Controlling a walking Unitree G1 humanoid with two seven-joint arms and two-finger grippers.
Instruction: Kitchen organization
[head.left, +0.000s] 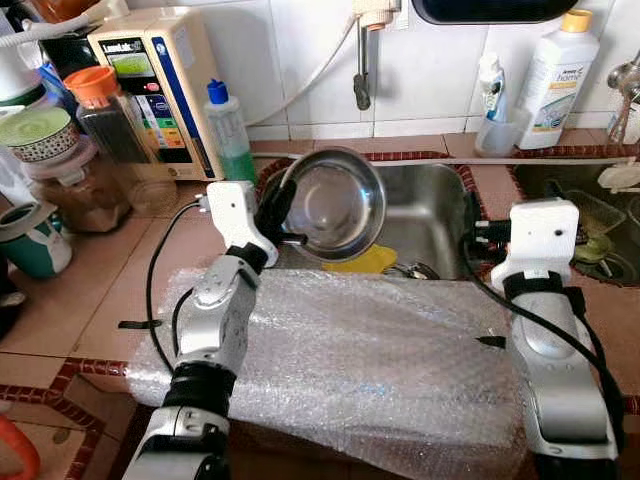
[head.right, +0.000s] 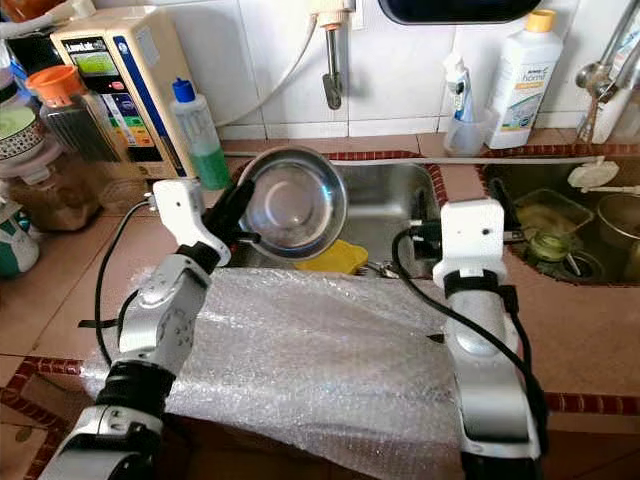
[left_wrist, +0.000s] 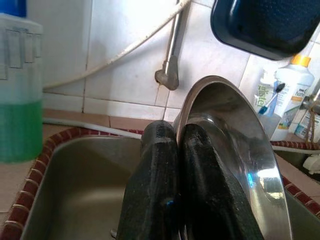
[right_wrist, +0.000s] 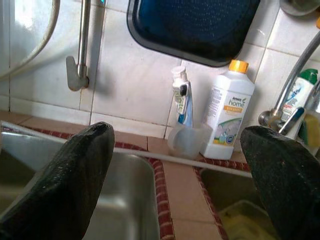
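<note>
A round steel bowl (head.left: 335, 205) is held up on edge over the left sink basin (head.left: 435, 215), its hollow side facing me. My left gripper (head.left: 278, 215) is shut on the bowl's left rim; in the left wrist view its fingers (left_wrist: 165, 185) pinch the rim of the bowl (left_wrist: 235, 145). My right gripper (right_wrist: 175, 165) stands open above the tiled divider between the two basins, its fingers (right_wrist: 65, 185) wide apart with nothing between them. A yellow sponge (head.left: 365, 262) lies in the basin under the bowl.
Bubble wrap (head.left: 370, 350) covers the counter's front edge. Jars (head.left: 95, 150), a water purifier (head.left: 160, 85) and a green soap bottle (head.left: 230, 130) stand at the left. A tap (head.left: 362, 60), a toothbrush cup (head.left: 495, 125) and a white bottle (head.left: 555, 75) line the wall. The right basin (head.left: 590, 215) holds dishes.
</note>
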